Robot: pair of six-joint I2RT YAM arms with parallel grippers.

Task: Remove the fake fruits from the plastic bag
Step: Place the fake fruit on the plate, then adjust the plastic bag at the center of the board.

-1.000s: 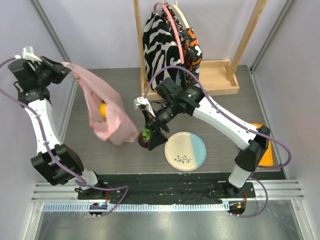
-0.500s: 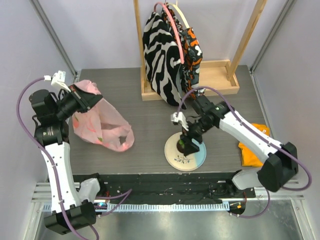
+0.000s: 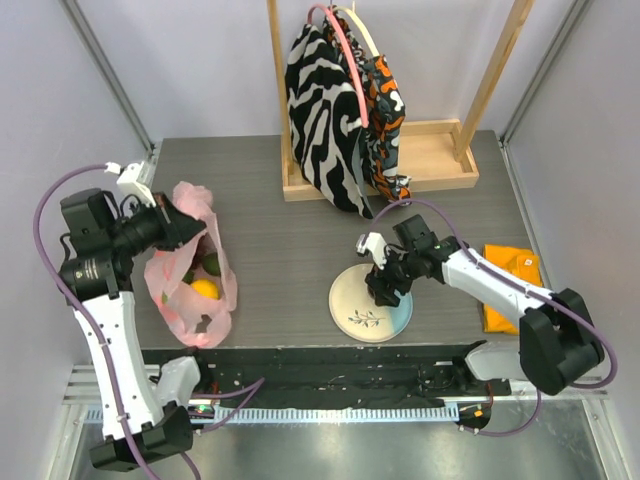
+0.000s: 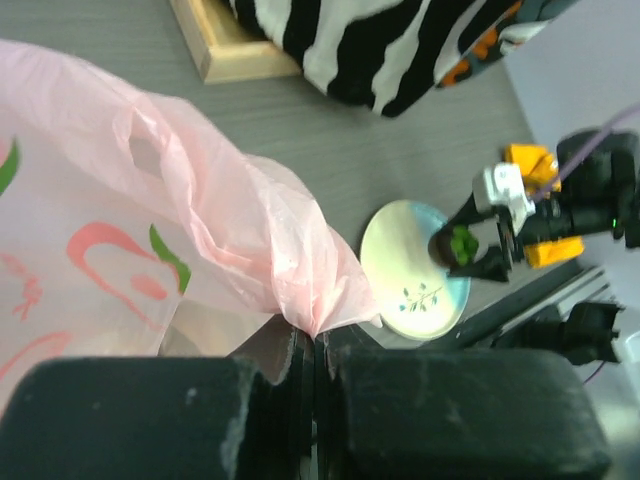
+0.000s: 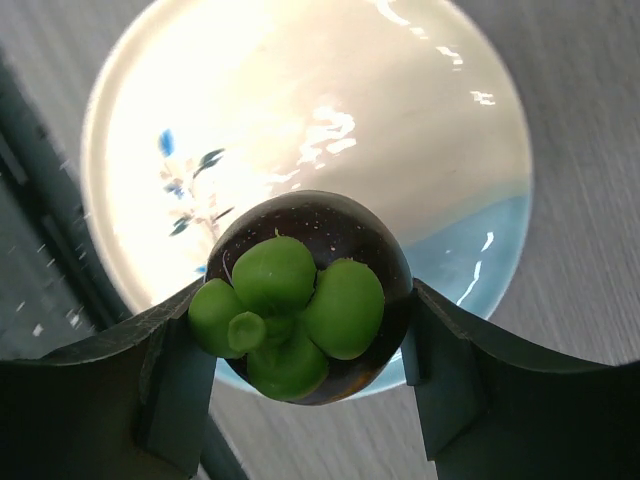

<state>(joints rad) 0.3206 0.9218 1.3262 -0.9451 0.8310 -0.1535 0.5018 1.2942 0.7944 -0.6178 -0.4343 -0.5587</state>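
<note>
Tabletop (image 3: 290,250): left gripper (image 4: 315,348) pinches fruit-filled pink bag (image 4: 150,230); right gripper (image 3: 383,290) clamps maroon fruit (image 5: 335,240) above plate (image 5: 300,90).

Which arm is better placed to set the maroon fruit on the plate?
Right: the right end effector holds the maroon fruit over the plate, while the left end effector pinches the plastic bag.

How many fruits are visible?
4: maroon fruit in the right end effector over the plate; orange fruit and two green fruits in the pink bag. More may be hidden.
</note>
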